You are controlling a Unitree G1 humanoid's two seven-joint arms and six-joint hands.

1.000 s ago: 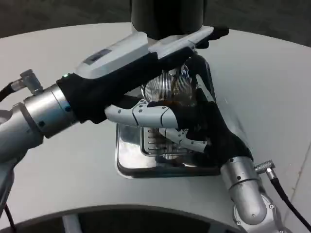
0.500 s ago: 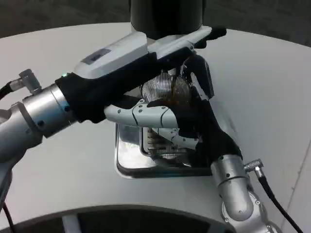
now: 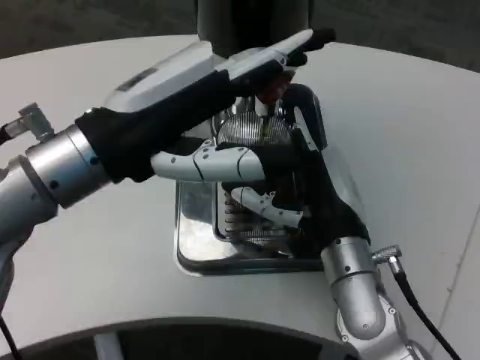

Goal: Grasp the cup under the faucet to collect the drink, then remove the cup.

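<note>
Open fingers of the right hand (image 3: 315,191) are around a ribbed clear cup (image 3: 251,131), not yet gripping it, above the shiny metal drip tray (image 3: 196,236). Left hand (image 3: 217,82) reaches with fingers extended toward the dark dispenser (image 3: 251,19) above the cup; whether it holds anything cannot be told. White round table (image 3: 405,127) beneath.

No readable text, label, brand, number or sign appears on anything here.
</note>
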